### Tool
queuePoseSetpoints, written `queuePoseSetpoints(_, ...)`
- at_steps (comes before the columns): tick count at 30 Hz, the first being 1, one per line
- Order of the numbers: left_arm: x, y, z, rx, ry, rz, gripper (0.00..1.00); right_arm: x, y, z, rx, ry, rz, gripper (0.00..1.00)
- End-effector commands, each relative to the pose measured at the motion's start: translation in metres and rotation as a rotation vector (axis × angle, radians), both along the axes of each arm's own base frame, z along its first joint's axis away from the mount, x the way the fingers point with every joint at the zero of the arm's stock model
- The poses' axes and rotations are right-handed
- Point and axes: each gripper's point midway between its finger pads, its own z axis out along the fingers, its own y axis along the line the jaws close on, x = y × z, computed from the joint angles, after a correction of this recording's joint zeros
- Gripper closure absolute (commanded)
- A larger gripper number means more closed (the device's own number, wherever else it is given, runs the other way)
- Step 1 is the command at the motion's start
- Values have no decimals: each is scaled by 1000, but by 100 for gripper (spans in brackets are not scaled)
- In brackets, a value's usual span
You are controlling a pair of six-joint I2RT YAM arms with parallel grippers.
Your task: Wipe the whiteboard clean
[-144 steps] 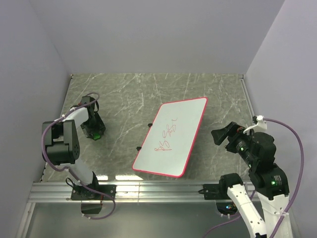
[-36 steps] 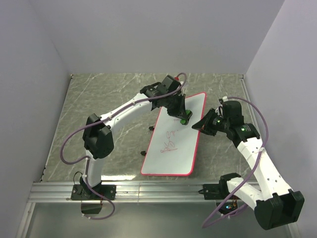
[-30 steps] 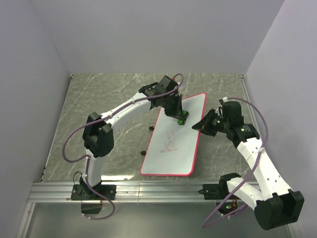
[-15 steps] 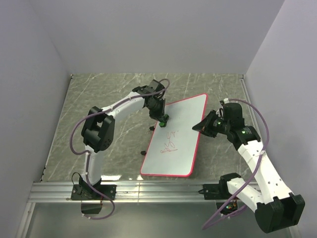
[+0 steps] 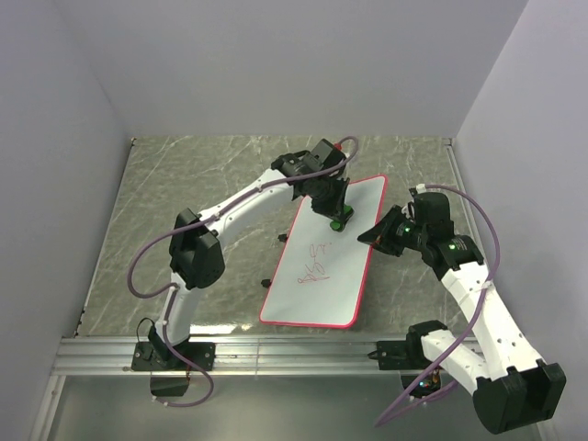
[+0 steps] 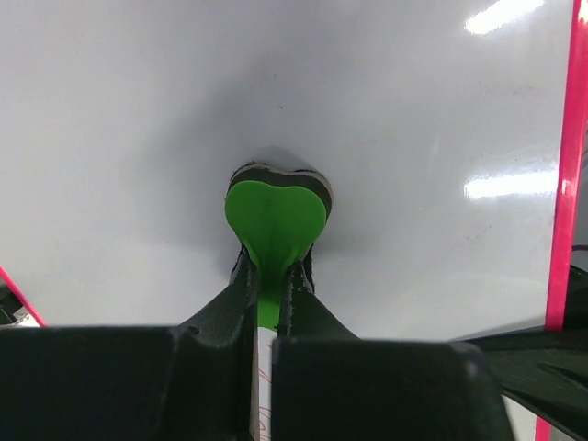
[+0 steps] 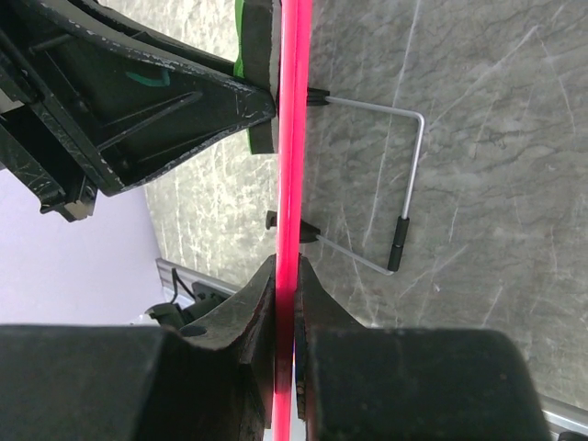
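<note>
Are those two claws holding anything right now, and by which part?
The left gripper pinches the green eraser by its narrow middle, against the whiteboard. The right gripper clamps the whiteboard's pink-red rim.

White-shelled left arm [image 5: 241, 197] and right arm [image 5: 484, 308], black joint housings [image 5: 196, 257], looping purple cables [image 5: 135, 268], small green lights [image 5: 453, 245], black left tool [image 5: 336, 217], black right tool [image 5: 372, 235].
</note>
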Motion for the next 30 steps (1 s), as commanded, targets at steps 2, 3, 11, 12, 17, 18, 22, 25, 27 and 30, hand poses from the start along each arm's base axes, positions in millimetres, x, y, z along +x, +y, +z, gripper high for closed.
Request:
queuePoseSetpoints(2,-34,-6,-32,29,117,-62,100,16,12,30,10,-185,71,100)
queuePoseSetpoints(3,-30,-1,-36,37,120,-45,100,16,12,29,8,-183,73,100)
queuePoseSetpoints(11,-54,61,-73,139,193,48,100,16,11,29,6,-178,68,100)
queuePoseSetpoints(12,-57,61,-65,98,173,52,100,15,12,26,12,-166,66,100)
queuePoseSetpoints(17,-101,71,-69,92,223,49,100,20,14,28,29,-171,52,100)
queuePoseSetpoints(18,-105,68,-57,67,213,45,100,21,13,29,25,-173,44,100)
queuePoseSetpoints(22,-110,41,-7,-54,194,27,100,23,11,26,3,-162,41,100)
queuePoseSetpoints(25,-115,18,19,-127,199,-2,100,25,11,25,-2,-154,43,100)
queuePoseSetpoints(27,-118,5,23,-146,217,-18,100,25,13,23,1,-148,49,100)
queuePoseSetpoints(30,-115,-8,28,-174,218,-33,100,25,15,22,7,-144,57,100)
